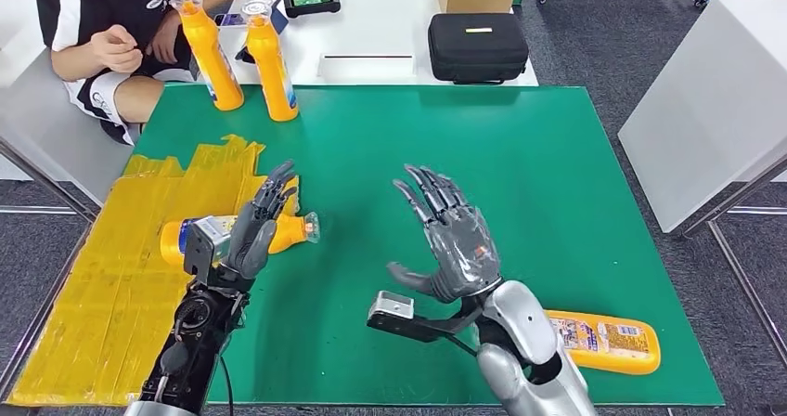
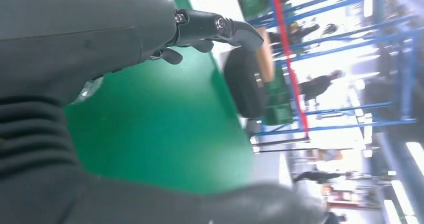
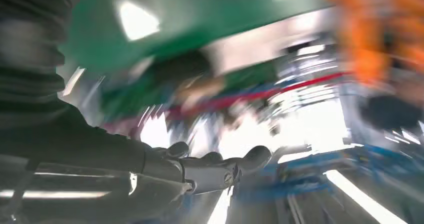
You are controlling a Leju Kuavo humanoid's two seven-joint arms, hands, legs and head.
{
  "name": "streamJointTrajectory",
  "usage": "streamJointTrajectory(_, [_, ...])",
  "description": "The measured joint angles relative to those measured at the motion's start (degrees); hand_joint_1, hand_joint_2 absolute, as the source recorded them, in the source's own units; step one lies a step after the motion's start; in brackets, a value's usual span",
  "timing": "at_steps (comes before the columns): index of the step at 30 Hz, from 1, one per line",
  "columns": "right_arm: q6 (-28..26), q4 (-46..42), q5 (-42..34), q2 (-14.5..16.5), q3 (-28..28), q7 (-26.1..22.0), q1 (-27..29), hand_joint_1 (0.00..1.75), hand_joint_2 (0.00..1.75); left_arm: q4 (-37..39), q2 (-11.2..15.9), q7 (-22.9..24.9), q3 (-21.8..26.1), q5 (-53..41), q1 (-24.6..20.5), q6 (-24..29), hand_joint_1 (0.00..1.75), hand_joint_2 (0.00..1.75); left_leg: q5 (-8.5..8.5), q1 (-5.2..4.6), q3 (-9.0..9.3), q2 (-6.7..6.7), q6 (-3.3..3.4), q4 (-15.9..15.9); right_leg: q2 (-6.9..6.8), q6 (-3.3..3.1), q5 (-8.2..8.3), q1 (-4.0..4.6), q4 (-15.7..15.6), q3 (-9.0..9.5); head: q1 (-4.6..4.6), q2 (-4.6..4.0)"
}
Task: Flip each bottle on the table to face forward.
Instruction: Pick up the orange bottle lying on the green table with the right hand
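Left hand [image 1: 257, 230] hovers with fingers apart directly over a lying bottle [image 1: 283, 233], holding nothing; right hand [image 1: 452, 240] is raised over bare green mat [image 1: 520, 156], fingers spread and empty. To do this step well, the left hand should probably drop squarely onto the bottle's body, not its neck, close evenly, then roll it label-forward without dragging it across the yellow tape patch [image 1: 102, 286]. Count: four bottles, namely two upright [image 1: 212, 56] [image 1: 271, 61] far beyond the left hand, one beneath it, one lying [image 1: 608, 340] just behind the right arm.
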Motion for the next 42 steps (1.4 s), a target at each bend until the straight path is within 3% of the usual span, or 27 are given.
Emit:
streamJointTrajectory(2, [0.3, -0.1, 10.7, -1.1, -0.2, 3.1, 0.6, 0.0, 1.75, -2.4, -0.1, -0.1, -0.1, 0.4, 1.2, -0.5, 0.0, 1.75, 0.0, 0.0, -0.03, -0.02, 0.0, 0.0, -0.01, 0.0, 0.0, 0.0, 0.0, -0.02, 0.01, 0.0])
streamJointTrajectory(6, [6.8, -1.2, 14.3, -3.5, -0.4, 5.1, 1.8, 0.0, 1.75, -5.6, -0.1, -0.3, -0.9, 0.7, 2.9, -1.8, 0.0, 1.75, -0.01, -0.01, -0.04, -0.03, 0.0, 0.0, -0.01, 0.0, 0.0, 0.0, 0.0, -0.04, -0.01, 0.0])
streamJointTrajectory(12, [18.7, -5.9, 8.3, -11.6, -1.4, 1.2, 8.2, 0.0, 1.75, -6.8, 0.1, -0.4, -2.2, 0.9, 4.4, -2.0, 0.0, 1.75, -0.07, -0.04, -0.08, -0.07, 0.1, 0.0, -0.04, 0.01, -0.01, -0.02, 0.0, -0.04, -0.01, 0.0])
streamJointTrajectory(18, [22.6, -9.5, 2.2, -19.1, -4.4, -0.7, 12.5, 0.0, 1.75, -7.4, 0.5, -0.6, -2.3, 1.4, 5.7, -1.9, 0.0, 1.75, -0.14, -0.09, -0.04, -0.02, 0.19, 0.0, -0.02, 0.02, -0.01, -0.03, -0.1, -0.05, -0.02, 0.0])
streamJointTrajectory(23, [25.2, -12.9, -1.2, -24.0, -10.4, -0.5, 16.9, 0.0, 1.75, -7.9, 0.8, -0.6, -2.4, 1.6, 6.9, -2.1, 0.0, 1.75, -0.15, -0.1, -0.08, -0.05, 0.22, 0.0, -0.05, 0.03, -0.02, -0.04, -0.1, -0.04, -0.01, 0.0])
streamJointTrajectory(31, [25.6, -15.3, -2.2, -26.4, -15.7, 1.2, 21.3, 0.0, 1.75, -7.9, 0.8, -0.6, -2.5, 1.9, 7.1, -2.0, 0.0, 1.75, -0.17, -0.1, -0.04, -0.03, 0.24, 0.0, -0.03, 0.03, -0.02, -0.03, -0.1, -0.04, -0.02, 0.0])
streamJointTrajectory(42, [29.5, -14.8, -5.8, -26.6, -30.0, 0.6, 24.8, 0.0, 1.75, -7.0, 0.8, -0.6, -2.7, 1.9, 7.1, -1.6, 0.0, 1.75, -0.18, -0.15, -0.01, 0.07, 0.27, 0.0, 0.03, 0.04, -0.02, -0.04, -0.1, -0.04, -0.02, 0.0])
